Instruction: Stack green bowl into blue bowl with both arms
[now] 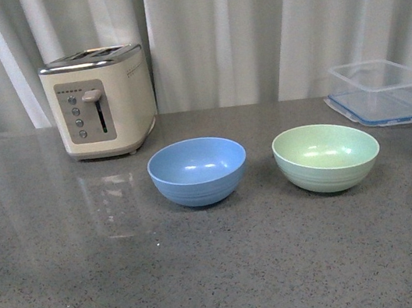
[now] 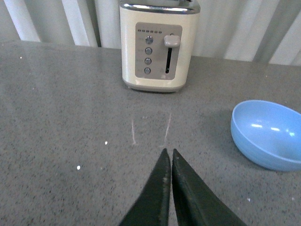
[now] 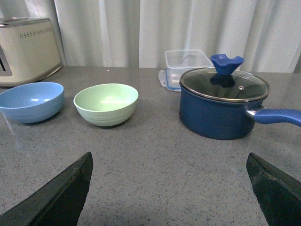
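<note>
The green bowl (image 1: 327, 156) stands upright and empty on the grey counter, right of the blue bowl (image 1: 198, 171), a short gap between them. Only a dark bit of an arm shows in the front view, at the left edge. In the left wrist view my left gripper (image 2: 168, 151) is shut and empty, its tips together over bare counter, with the blue bowl (image 2: 268, 134) off to one side. In the right wrist view my right gripper (image 3: 169, 157) is wide open and empty, low over the counter, with the green bowl (image 3: 106, 103) and blue bowl (image 3: 30, 101) some way beyond its fingers.
A cream toaster (image 1: 100, 100) stands at the back left, behind the blue bowl. A clear plastic container (image 1: 382, 90) lies at the back right. A dark navy lidded pot (image 3: 223, 103) with a long handle stands right of the green bowl. White curtains hang behind the counter.
</note>
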Motion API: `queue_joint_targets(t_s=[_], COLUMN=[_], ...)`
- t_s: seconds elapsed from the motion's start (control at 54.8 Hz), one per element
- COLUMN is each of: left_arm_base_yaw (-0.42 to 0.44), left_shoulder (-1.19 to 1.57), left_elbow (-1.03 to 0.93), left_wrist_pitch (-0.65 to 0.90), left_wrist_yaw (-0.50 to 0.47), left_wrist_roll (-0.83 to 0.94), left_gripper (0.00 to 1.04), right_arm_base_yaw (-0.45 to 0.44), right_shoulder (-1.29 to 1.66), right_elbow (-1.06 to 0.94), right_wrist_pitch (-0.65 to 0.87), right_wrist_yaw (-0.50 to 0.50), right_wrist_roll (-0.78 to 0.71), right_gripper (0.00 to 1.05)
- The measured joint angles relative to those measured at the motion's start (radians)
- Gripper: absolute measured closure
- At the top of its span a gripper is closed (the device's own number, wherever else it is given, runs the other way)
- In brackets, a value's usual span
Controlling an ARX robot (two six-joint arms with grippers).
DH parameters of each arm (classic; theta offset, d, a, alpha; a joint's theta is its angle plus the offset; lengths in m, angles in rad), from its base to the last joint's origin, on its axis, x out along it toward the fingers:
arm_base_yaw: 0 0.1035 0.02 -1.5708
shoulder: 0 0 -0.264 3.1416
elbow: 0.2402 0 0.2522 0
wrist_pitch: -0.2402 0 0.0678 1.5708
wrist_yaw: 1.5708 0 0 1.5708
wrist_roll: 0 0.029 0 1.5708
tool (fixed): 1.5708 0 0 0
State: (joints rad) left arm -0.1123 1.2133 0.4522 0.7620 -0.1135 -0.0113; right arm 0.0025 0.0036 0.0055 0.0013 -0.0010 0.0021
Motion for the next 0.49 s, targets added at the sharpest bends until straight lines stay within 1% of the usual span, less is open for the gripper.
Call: queue_joint_targets(t_s=[0.018,0.328,0.365,0.401,0.493], left_arm_base_yaw=[0.003,0.041,0.066,0.087,0.110], left_shoulder=[-0.011,-0.170,-0.193,-0.217,-0.282], left_elbow=[-0.021,-0.205,-0.226,-0.245,-0.288], left_wrist_pitch=[0.005,0.024,0.023,0.018,-0.002], left_wrist_yaw=[0.006,0.045,0.086,0.106,0.107], left_wrist_roll=[-0.002,0.003,0.003,0.004,0.003], left_gripper=[1.02,1.01,1.01,1.01,1.01], right_arm_base_yaw=[0.000,0.000,0.000,0.000,0.000], right_shoulder=[0.000,0.000,0.000,0.000,0.000], right_elbow=[0.000,0.000,0.000,0.000,0.000], right_wrist_pitch=[0.000,0.000,0.000,0.000,0.000], right_wrist_yaw=[0.000,0.000,0.000,0.000,0.000], right_wrist_roll=[0.000,0.000,0.000,0.000,0.000], right_gripper=[0.10,0.10,0.10,0.10,0.10])
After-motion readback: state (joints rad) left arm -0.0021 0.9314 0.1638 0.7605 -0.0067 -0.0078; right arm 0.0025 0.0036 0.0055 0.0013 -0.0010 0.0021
